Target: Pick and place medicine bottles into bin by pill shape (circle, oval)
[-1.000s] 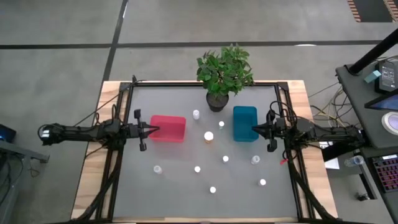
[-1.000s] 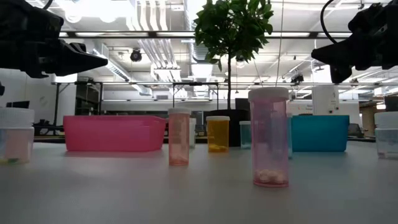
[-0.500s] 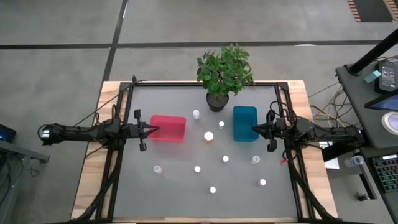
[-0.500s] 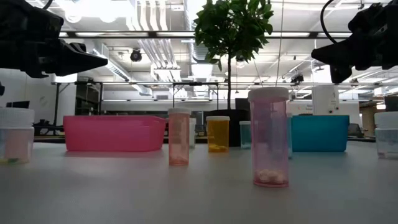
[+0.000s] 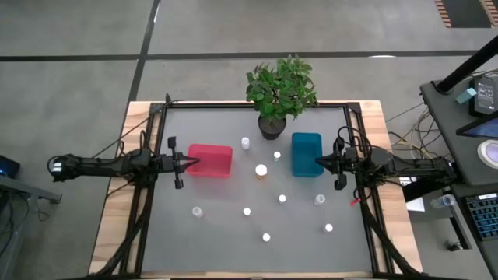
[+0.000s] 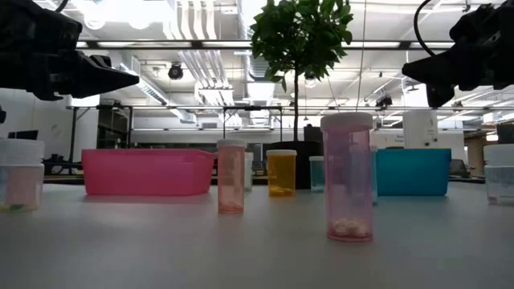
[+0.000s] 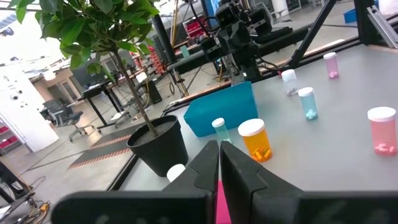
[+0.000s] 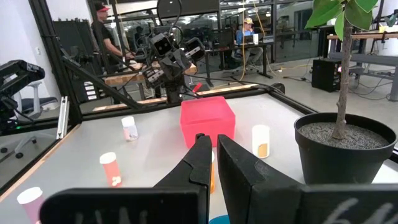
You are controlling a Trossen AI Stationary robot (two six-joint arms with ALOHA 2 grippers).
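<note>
The grey table (image 5: 233, 249) fills a wooden frame, with both dark arms reaching in from the left and right edges. At its far edge stands a potted plant (image 5: 280, 89) in a dark pot, between the two bins and a little farther back. The red bin (image 5: 210, 160) lies left of centre and the teal bin (image 5: 306, 154) right of centre, well apart, the red one with a short end and the teal one with a long side facing a gripper.

The left gripper (image 5: 189, 162) hovers just over the left end of the red bin, its fingers clenched together on nothing. The right gripper (image 5: 319, 162) hovers at the right side of the teal bin, its fingers likewise closed and empty, with a thin gap showing in the wrist view.

The medicine bottles (image 5: 265, 237) stand upright and scattered over the middle and near part of the table, none inside a bin. An orange-tinted bottle (image 5: 261, 170) stands between the bins; a tall pinkish bottle (image 6: 348, 177) in the low view holds pale pills at its bottom. No labels or writing can be read on any bottle or bin.

People show in the room beyond the table in the right wrist view.
</note>
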